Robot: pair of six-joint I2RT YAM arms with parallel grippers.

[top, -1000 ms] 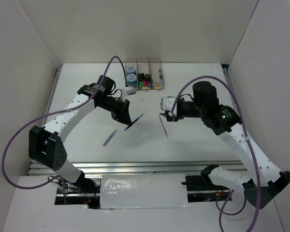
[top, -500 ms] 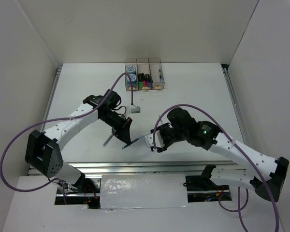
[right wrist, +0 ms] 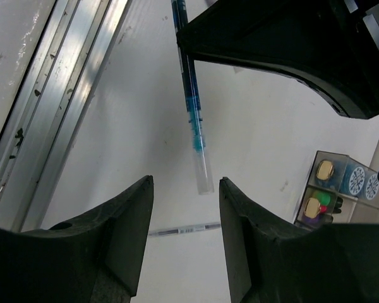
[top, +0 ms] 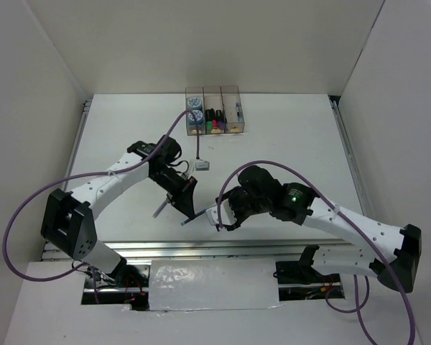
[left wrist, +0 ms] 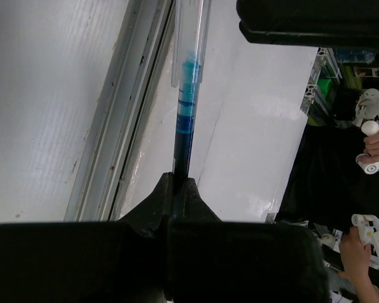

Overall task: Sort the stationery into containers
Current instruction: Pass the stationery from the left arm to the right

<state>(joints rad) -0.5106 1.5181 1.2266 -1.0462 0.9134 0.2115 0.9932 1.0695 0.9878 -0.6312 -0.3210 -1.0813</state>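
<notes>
Left wrist view: left gripper (left wrist: 175, 186) is clamped partway along a clear blue-ink pen (left wrist: 186, 95), held off the table (top: 287, 144) near its front edge. The right gripper (right wrist: 186, 183) is spread wide just short of the pen's clear end, with nothing between the fingers. Looks like a handover (my read, not confirmed). To do it well, square the right jaws across the barrel, slide past the clear tip, and close firmly; the left should let go only after. A second pen (right wrist: 183, 230) lies loose on the table. Containers (top: 221, 90) are side by side at the far edge.
</notes>
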